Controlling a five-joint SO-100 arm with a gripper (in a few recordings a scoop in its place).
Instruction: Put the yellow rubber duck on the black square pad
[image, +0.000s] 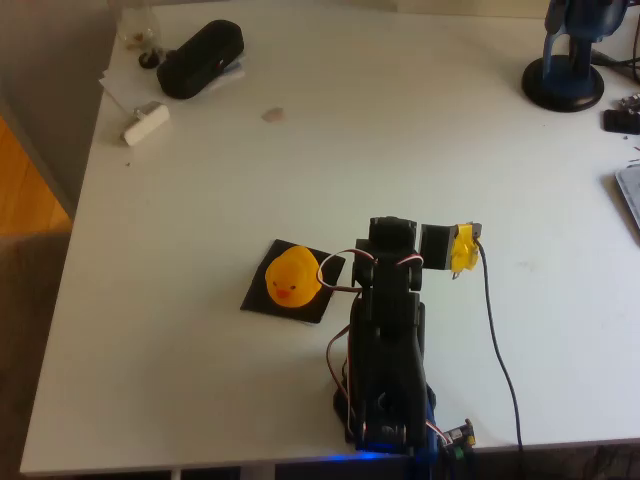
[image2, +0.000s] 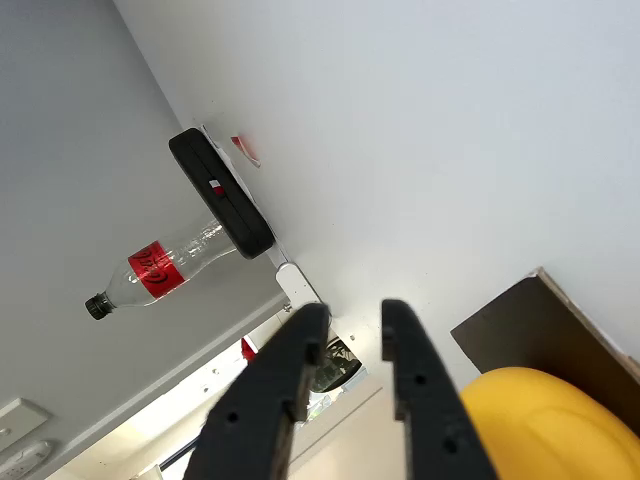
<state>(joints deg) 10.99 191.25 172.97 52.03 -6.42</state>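
Note:
The yellow rubber duck (image: 290, 278) sits on the black square pad (image: 262, 298) in the overhead view, beak toward the table's front edge. My black arm (image: 385, 340) is folded up just right of the pad, apart from the duck, with a yellow-taped part (image: 462, 248) sticking out to the right. In the wrist view my gripper (image2: 350, 320) hangs above the table, its black fingers a narrow gap apart and holding nothing. The duck (image2: 545, 420) is at the lower right of that view, resting on the pad (image2: 530, 320).
A bulky black pouch (image: 200, 58) lies at the table's far left, with a white block (image: 146, 122) near it. A blue stand (image: 565, 80) occupies the far right. A cable (image: 497, 350) runs down the table right of the arm. A clear bottle (image2: 165, 265) lies beyond the pouch (image2: 220, 195).

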